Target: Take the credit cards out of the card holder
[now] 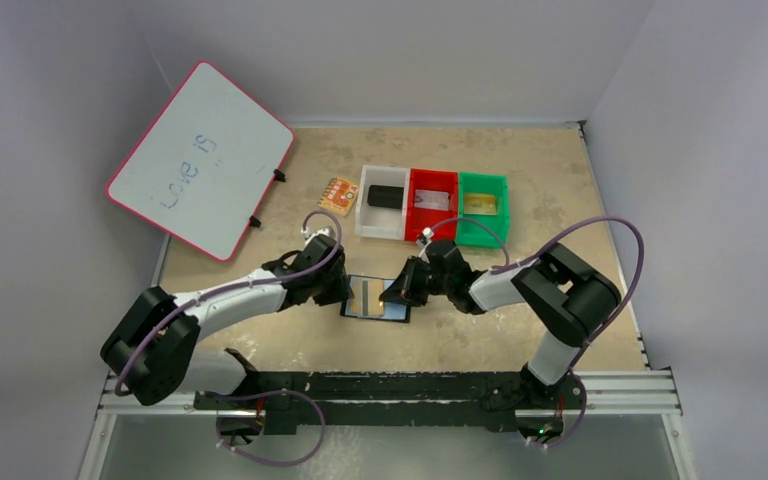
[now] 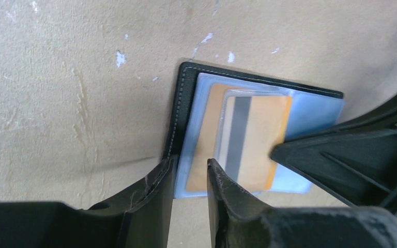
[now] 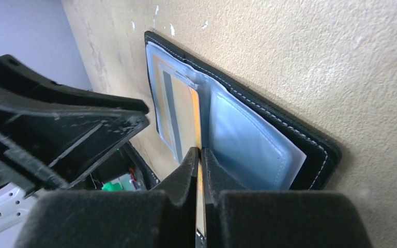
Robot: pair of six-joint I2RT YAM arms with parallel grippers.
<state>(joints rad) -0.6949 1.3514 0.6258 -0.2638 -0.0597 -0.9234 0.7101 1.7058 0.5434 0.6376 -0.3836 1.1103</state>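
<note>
Pale grey walls (image 1: 400,50) enclose a speckled tan surface (image 1: 560,180) beyond and either side of the jaws; behind the jaws, a metal rail (image 1: 650,385) edges it. Soft, even light.

Tight over holder (image 1: 375,300). Left claw (image 1: 346,296) moving at its left end, tips slightly parted; right claw (image 1: 394,294) pinched on gold card (image 2: 253,134) from the right. No passable gap between the two. Side approaches blocked by both forearms. Blocked behind by row of bins: white (image 1: 382,203), red (image 1: 431,205), green (image 1: 483,208). Orange piece (image 1: 340,194) just left of white bin, whiteboard (image 1: 200,160) at far-left corner. Free strip of bare counter (image 1: 430,340) on near side of holder, up to the rail.
</note>
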